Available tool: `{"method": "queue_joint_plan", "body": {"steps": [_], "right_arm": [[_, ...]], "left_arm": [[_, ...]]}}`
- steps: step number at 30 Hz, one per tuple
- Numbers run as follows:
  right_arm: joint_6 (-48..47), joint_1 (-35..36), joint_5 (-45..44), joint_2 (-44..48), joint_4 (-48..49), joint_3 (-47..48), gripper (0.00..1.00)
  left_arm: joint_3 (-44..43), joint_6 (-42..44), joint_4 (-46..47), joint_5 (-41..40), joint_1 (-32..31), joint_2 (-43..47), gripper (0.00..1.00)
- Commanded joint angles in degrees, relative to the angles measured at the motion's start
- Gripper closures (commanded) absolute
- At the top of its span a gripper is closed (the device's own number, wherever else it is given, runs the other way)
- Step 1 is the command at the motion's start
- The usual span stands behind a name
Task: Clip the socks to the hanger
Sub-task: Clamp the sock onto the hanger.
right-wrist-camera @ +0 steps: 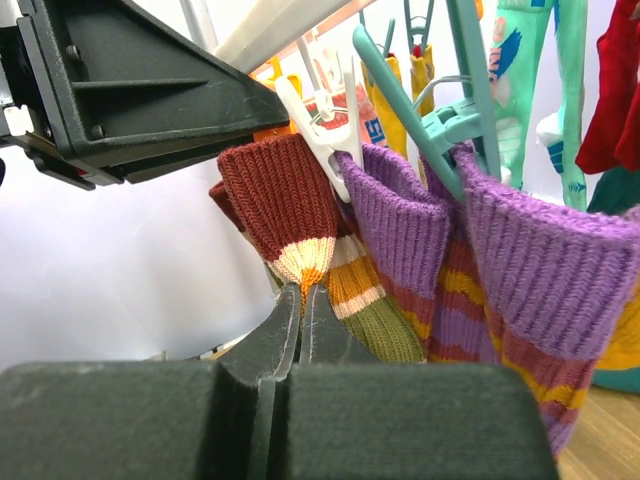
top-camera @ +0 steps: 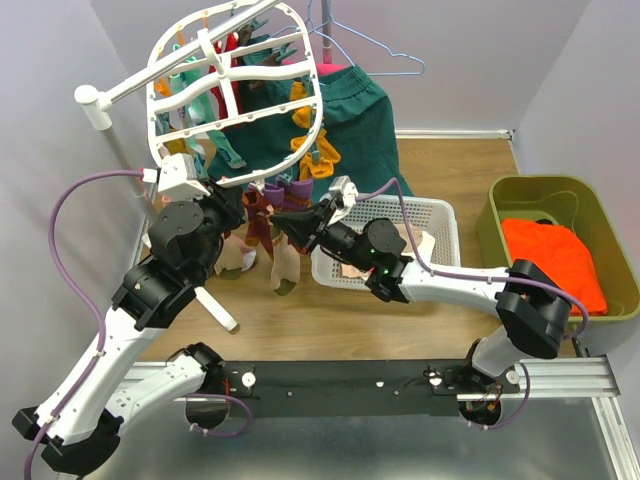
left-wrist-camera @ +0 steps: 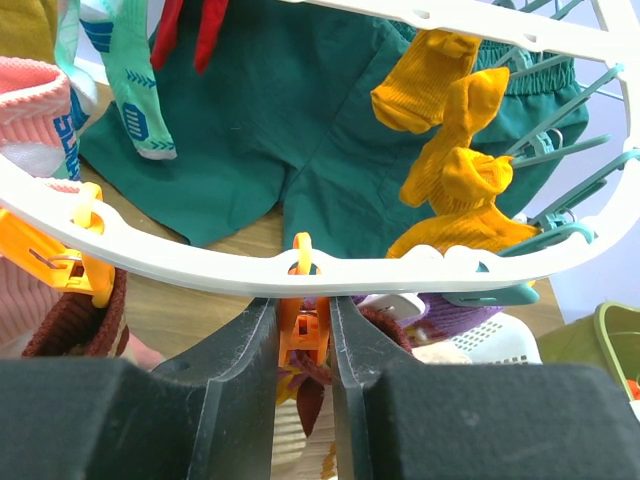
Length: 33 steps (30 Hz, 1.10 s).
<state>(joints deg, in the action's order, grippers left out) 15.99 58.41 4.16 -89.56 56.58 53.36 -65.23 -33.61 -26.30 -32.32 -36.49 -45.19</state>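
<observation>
A: We have the left gripper [left-wrist-camera: 303, 312] narrowed onto the orange clip [left-wrist-camera: 304, 345] under the hanger [left-wrist-camera: 200, 268] rim, squeezing its sides.

B: And the right gripper [right-wrist-camera: 300, 295] is pinched fully shut on the maroon striped sock [right-wrist-camera: 285, 195], just below that clip (its mouth is hidden from us).

A: Then we should feed the cuff deep between the clip's teeth. We ease the left open before the right lets go.
</observation>
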Motion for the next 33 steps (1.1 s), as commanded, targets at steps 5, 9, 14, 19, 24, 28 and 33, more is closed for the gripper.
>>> {"method": "queue_joint_plan", "body": {"steps": [5, 9, 14, 19, 24, 28, 33], "right_arm": [[1.1, 0.2, 0.8, -1.9, 3.2, 3.0, 0.99], [1.0, 0.2, 1.0, -1.9, 3.2, 3.7, 0.99], [1.0, 0.3, 1.2, -1.8, 3.2, 3.9, 0.99], [1.3, 0.2, 1.8, -1.1, 2.9, 3.8, 0.96], [0.8, 0.3, 3.0, 1.0, 1.0, 3.3, 0.62], [-1.9, 0.3, 0.7, 5.4, -5.5, 1.5, 0.40], [-6.3, 0.2, -3.5, 13.8, -16.1, -1.5, 0.25]], "left_arm": [[-2.0, -2.3, -1.0, 0.7, 0.2, -0.3, 0.71], [-2.4, -2.3, -1.7, 0.8, 0.3, -0.3, 0.57], [-3.4, -2.4, -2.9, 1.0, 0.3, -0.3, 0.40], [-5.0, -2.5, -4.2, 1.2, 0.3, 0.1, 0.30], [-7.7, -2.2, -6.2, 2.5, 0.3, 1.2, 0.24], [-8.6, 0.3, -7.4, 5.3, 0.3, 3.7, 0.24], [-7.8, 4.1, -7.9, 7.4, 0.3, 9.7, 0.24]]}}
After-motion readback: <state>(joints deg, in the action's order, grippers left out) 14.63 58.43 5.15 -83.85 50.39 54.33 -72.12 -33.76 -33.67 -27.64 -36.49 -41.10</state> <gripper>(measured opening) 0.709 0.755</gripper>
